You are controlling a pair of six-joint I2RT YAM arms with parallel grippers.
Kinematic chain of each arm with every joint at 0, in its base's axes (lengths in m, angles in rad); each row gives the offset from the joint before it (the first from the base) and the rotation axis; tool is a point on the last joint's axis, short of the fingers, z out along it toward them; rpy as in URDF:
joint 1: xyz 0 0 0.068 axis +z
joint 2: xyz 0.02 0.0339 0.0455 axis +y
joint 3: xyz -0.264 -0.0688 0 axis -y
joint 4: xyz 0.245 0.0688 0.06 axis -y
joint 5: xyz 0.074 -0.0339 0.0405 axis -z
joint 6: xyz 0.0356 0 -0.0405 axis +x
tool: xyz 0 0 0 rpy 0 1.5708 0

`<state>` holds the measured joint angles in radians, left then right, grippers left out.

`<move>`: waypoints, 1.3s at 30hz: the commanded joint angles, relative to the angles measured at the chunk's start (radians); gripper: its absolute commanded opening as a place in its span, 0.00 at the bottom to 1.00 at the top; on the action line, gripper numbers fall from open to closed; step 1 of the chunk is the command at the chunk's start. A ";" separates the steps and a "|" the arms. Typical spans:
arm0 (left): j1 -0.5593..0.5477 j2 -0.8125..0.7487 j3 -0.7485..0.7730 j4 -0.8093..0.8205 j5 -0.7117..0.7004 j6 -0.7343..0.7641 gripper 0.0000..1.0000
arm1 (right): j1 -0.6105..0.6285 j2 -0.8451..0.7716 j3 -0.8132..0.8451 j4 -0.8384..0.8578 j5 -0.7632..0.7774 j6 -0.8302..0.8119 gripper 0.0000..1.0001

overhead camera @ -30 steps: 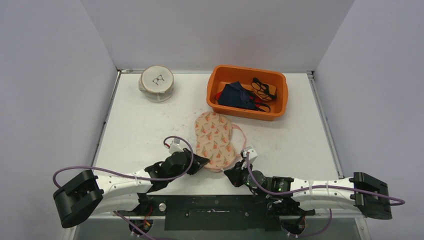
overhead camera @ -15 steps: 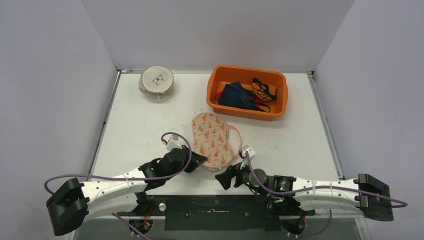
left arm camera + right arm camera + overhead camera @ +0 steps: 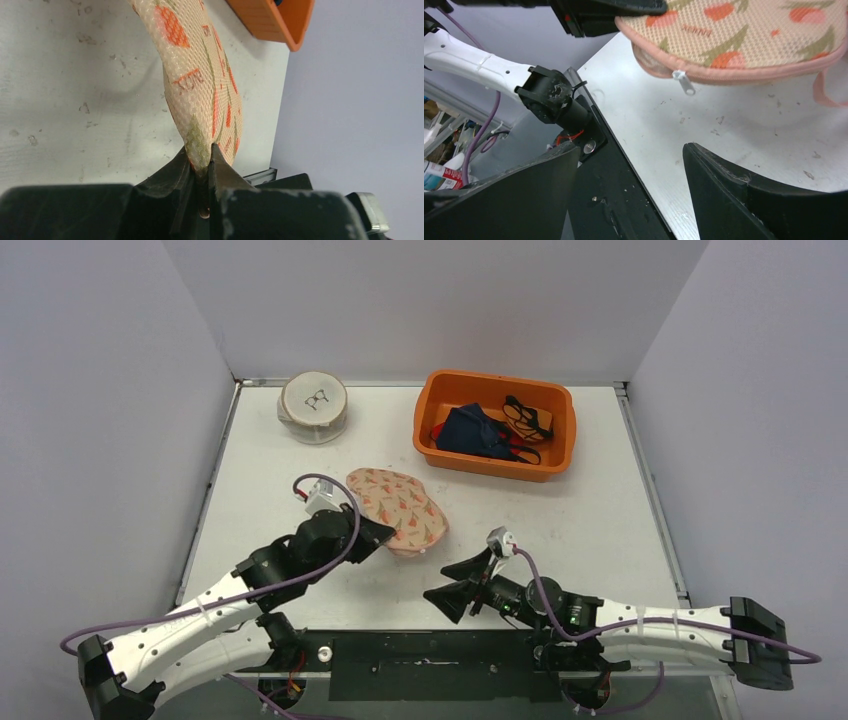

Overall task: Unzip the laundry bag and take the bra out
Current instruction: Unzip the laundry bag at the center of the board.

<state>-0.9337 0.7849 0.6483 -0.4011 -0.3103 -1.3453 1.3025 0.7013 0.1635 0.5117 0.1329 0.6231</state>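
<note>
Gripping the laundry bag by one edge, our left gripper holds it mid-table (zip pull on its near rim); we note our right gripper spread wide, empty, near it.

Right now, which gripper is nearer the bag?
Left. The left gripper is shut on the edge of the bag; the right gripper is open, apart from it, on its near right side.
</note>
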 commanded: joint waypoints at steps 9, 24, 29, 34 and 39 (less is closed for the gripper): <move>0.060 -0.045 0.161 -0.108 0.029 0.063 0.00 | -0.165 0.174 0.102 0.263 -0.251 0.119 0.72; 0.075 -0.075 0.163 -0.102 0.064 0.056 0.00 | -0.239 0.315 0.144 0.360 -0.377 0.194 0.74; 0.076 -0.089 0.159 -0.101 0.067 0.051 0.00 | -0.242 0.331 0.140 0.375 -0.329 0.200 0.69; 0.076 -0.101 0.151 -0.096 0.075 0.046 0.00 | -0.243 0.385 0.147 0.435 -0.334 0.210 0.68; 0.077 -0.116 0.145 -0.096 0.082 0.043 0.00 | -0.245 0.427 0.168 0.484 -0.342 0.218 0.63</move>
<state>-0.8619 0.6945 0.7532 -0.5503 -0.2379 -1.3014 1.0657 1.1095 0.2771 0.8700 -0.2134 0.8291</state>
